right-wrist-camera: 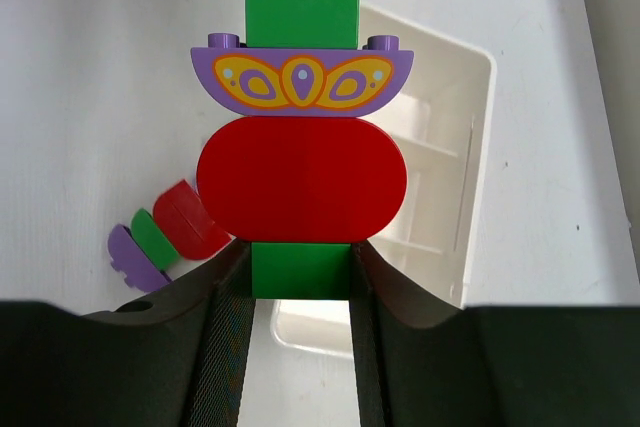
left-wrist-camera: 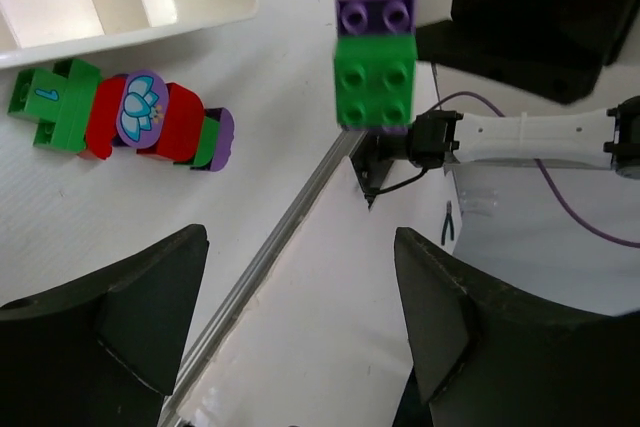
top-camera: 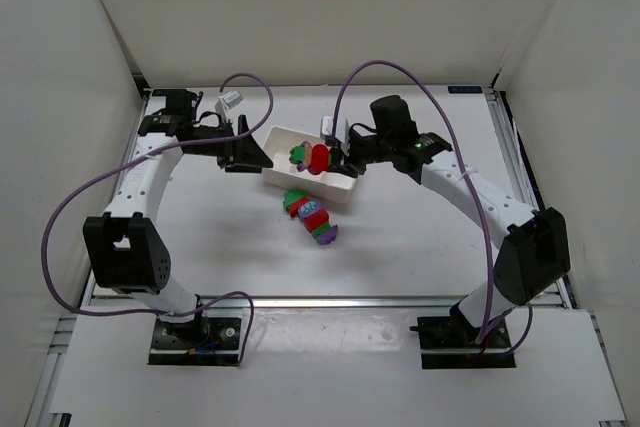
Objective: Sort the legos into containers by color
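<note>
Between the right pincer's [right-wrist-camera: 300,269] clamped tips sits one joined brick stack [right-wrist-camera: 300,162]; left pincer [left-wrist-camera: 300,247] gapes empty; tray [left-wrist-camera: 130,32] looks bare, sorting barely begun.

The white bench [top-camera: 400,247] carries a compartmented white tray [top-camera: 283,150]. A joined lego row [top-camera: 311,215] lies at the tray's 6 o'clock.

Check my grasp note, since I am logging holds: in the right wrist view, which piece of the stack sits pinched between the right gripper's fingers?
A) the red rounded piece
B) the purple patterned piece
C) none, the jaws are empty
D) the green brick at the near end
D: the right gripper has its fingers closed on both sides of the green brick, with the red rounded piece lying beyond them.
</note>
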Motion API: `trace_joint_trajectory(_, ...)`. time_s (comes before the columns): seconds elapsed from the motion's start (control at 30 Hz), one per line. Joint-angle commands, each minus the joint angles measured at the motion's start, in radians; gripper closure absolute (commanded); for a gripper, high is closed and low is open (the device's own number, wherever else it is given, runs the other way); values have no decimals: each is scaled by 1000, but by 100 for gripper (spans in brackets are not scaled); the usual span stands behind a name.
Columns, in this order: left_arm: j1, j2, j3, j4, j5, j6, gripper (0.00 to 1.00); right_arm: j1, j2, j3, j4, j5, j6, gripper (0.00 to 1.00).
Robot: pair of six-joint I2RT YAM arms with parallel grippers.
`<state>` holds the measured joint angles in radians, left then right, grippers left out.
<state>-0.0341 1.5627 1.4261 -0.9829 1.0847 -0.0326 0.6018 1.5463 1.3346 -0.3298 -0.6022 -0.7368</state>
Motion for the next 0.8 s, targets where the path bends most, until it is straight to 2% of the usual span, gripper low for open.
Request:
trace_joint_trajectory(0.0,0,36,56,43,58,-33,15,29,15,52,67,-21,49,100)
trace_joint_trajectory(0.17,-30,79,128,52,52,-20,14,53,37,75,74,-31,66,100)
trace_joint_trajectory(0.53,-81,111,160,85,95,-21,17,87,70,103,75,-25,66,100)
trace_joint_trajectory(0.67,-82,111,148,85,101,-23,19,93,81,120,77,-19,66,100)
trace_joint_trajectory(0.77,-86,106,134,82,104,-21,25,93,87,126,77,-13,65,100)
